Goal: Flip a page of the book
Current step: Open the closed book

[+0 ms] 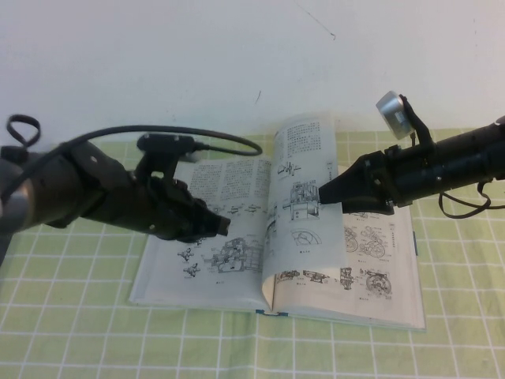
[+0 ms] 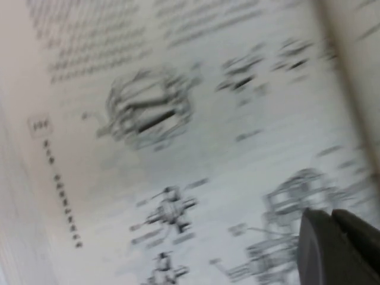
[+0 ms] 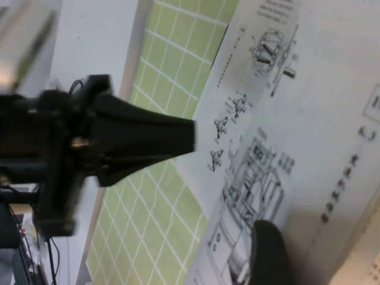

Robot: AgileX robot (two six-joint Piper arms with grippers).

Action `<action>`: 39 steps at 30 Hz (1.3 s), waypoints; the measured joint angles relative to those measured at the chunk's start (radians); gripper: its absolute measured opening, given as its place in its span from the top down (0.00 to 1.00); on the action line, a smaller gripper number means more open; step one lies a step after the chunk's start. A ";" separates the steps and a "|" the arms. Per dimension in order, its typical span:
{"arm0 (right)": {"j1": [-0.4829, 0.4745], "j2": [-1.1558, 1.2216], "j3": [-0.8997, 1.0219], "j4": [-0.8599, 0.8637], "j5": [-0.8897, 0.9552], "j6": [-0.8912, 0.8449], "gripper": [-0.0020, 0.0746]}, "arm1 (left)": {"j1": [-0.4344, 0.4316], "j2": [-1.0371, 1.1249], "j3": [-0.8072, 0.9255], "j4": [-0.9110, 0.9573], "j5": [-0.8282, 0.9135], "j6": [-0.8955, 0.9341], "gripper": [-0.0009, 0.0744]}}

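Book (image 1: 237,260) lies open on the counter (image 1: 71,332), which wears a green checked cloth, with a white wall behind it at 12 o'clock. Dark blue cover edge shows along the book's near side. Pages are whitish, dense black text above, machine line drawings below.

One page (image 1: 304,205) stands lifted off the right half, rising near the spine and curling over toward 3 o'clock; its lower corner hangs just above the near edge of the book. The face turned this way carries text columns at top and cross-section drawings lower down.

Right pincer (image 1: 322,192) comes in from 3 o'clock and meets the lifted page at mid-height. Its dark tip is against the paper's right edge. In the right wrist view one dark finger (image 3: 270,252) shows in front of the printed sheet; the other is not seen there. Jaws stand spread, with the sheet's edge at them; whether the paper is actually pinched cannot be told.

Left pincer (image 1: 221,225) reaches in from 9 o'clock and hovers low over the left-hand page, tip close above the drawings there. Left wrist view shows its dark fingertips (image 2: 332,246) lying close side by side over the print, so pressed together, nothing between them. A black cable loops above that arm.
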 joint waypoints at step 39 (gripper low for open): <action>0.000 0.000 0.000 0.068 0.004 -0.036 0.47 | -0.577 -0.290 0.388 0.251 -0.523 0.040 0.99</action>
